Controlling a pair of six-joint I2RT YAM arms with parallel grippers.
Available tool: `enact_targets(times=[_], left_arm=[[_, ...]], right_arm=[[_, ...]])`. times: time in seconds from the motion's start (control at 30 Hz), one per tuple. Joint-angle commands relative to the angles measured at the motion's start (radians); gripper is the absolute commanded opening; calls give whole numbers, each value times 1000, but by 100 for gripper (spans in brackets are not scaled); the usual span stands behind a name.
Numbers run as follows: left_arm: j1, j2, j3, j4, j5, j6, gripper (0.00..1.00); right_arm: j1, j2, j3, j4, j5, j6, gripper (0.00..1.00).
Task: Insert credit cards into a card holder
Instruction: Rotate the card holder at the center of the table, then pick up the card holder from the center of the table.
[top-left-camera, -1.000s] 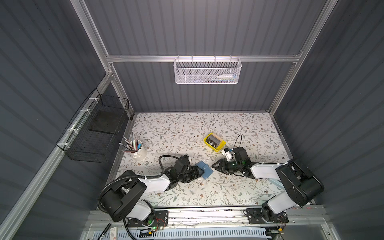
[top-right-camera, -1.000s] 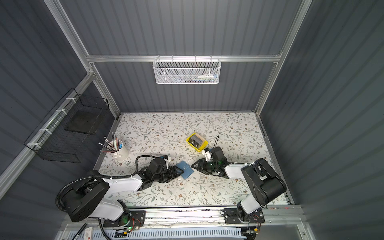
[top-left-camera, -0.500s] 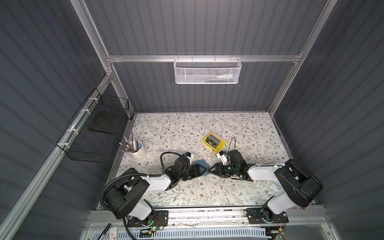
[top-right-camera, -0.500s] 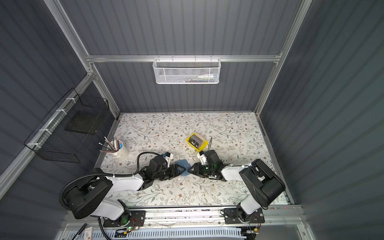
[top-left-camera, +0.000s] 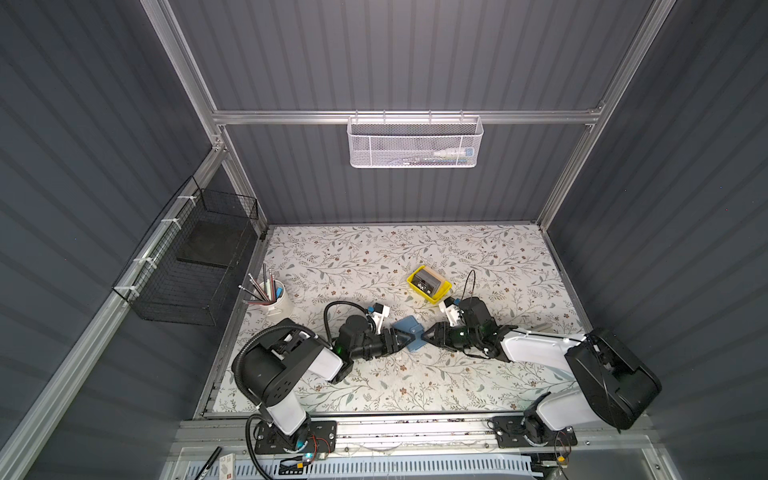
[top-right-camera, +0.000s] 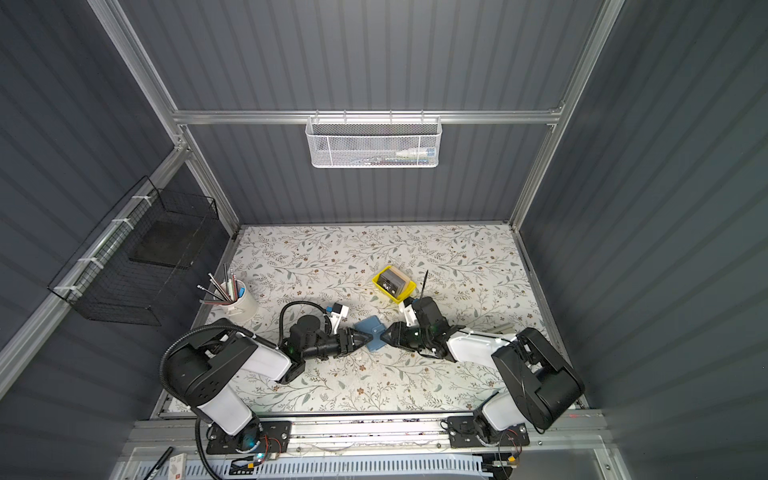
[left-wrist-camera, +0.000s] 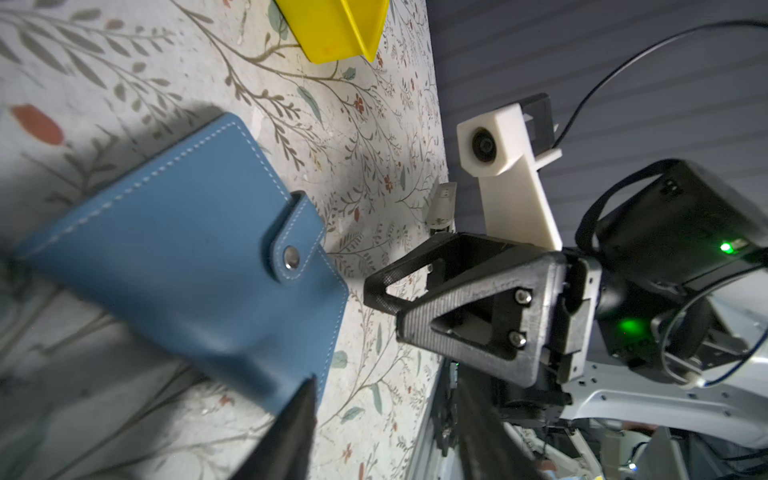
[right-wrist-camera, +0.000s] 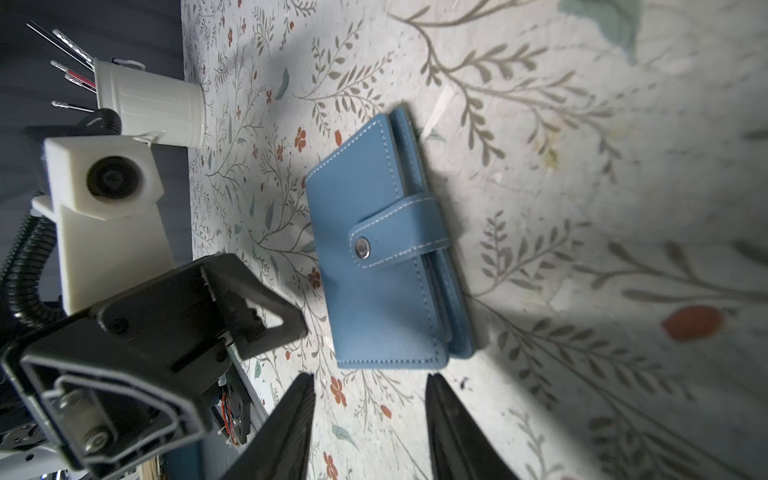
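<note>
Blue leather-look card holder (top-left-camera: 406, 328) lies flat on the counter (top-left-camera: 374, 257). It's shut, w/ the strap (right-wrist-camera: 399, 232) wrapped over and the snap (right-wrist-camera: 363, 248) fastened. It sits right between your 2 hands. The left hand (top-left-camera: 404, 338) points at it from 1 side and the right hand (top-left-camera: 426, 335) from the opposite side, tips facing each other w/ the holder in the gap.

That's the relation to watch. In both top views the holder's long axis runs near-to-far, slightly skewed, i.e. across the line joining the hands. So each hand meets a long edge, not a short end: the spine edge faces the left hand, the strap-wrap edge faces the right hand. Neither arm is clearly nearer; both tips are just beside it. In the right wrist view a thin strip of counter shows btw the left hand's tip and the spine edge, so no contact there as far as you can see.

Right hand: fingers (right-wrist-camera: 291, 428) spread, nothing btw them. Left hand: fingers look parted in the left wrist view, 1 finger (left-wrist-camera: 297, 419) by the holder's corner, nothing pinched.

The credit cards (top-left-camera: 426, 283) sit in the yellow tray (top-left-camera: 441, 297), beyond the right hand.

My read: the strap must pop first. The right hand is on the strap side, so the left hand pins and the right hand lifts the tab.
</note>
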Motion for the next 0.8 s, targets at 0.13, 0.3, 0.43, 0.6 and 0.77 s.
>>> enact_targets(times=[0.13,0.3,0.43,0.6,0.77], left_arm=[[3,85,-15,209,33,-69,59],[3,57,-10,118,13,-38,61],[6,19,12,6,-1,-10,62],[7,11,34,-64,-11,-7,62],[6,-47,26,-166,-44,1,63]], right_arm=[[-2,20,33,-52,17,-45,46],[-2,50,42,-40,9,-43,46],[4,69,59,-40,0,-48,46],[9,85,60,-36,20,-43,45],[10,71,69,-85,80,-59,44]])
